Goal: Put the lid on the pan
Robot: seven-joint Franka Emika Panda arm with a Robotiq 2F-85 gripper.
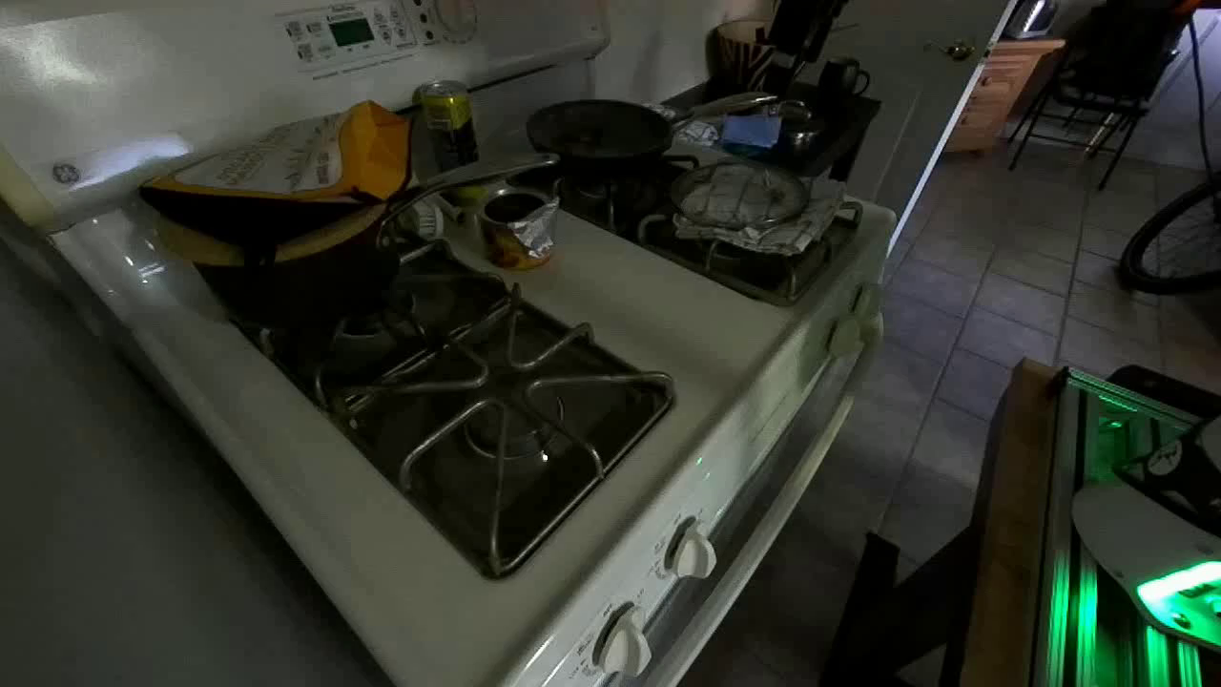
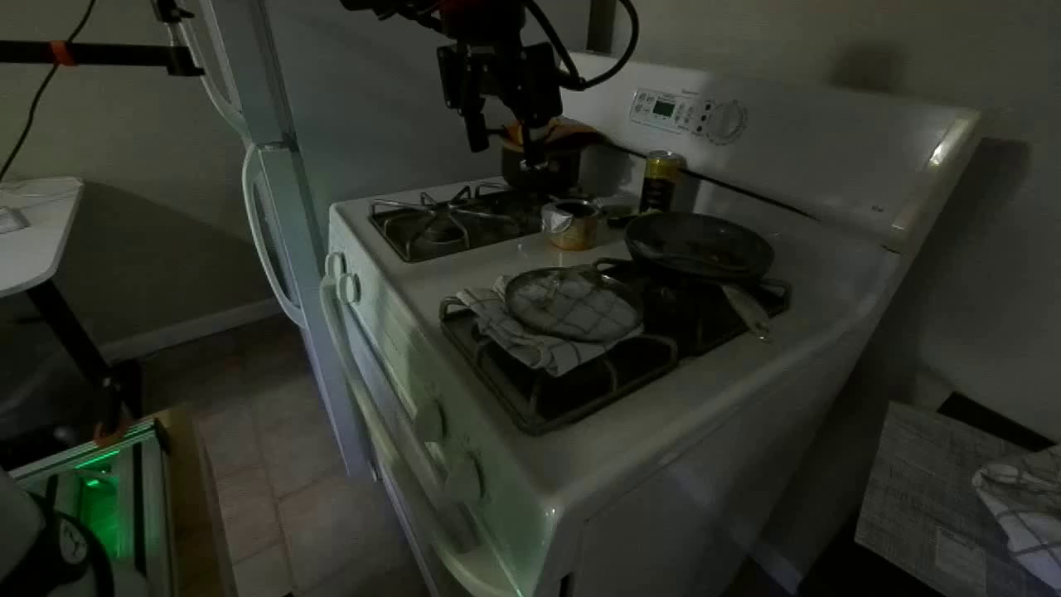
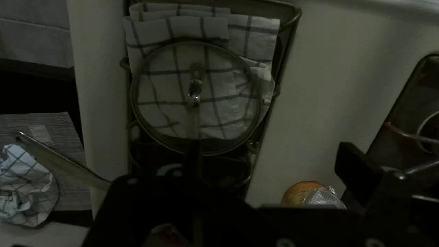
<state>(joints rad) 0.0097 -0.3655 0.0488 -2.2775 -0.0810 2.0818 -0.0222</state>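
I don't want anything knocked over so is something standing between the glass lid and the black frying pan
Nothing visible is: in both exterior views, no other item stands between the lid and the frying pan.

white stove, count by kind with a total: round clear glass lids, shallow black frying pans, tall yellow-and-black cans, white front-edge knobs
Round clear glass lid: 1
Shallow black frying pan: 1
Tall yellow-and-black can: 1
White front-edge knobs: 4
Total: 7
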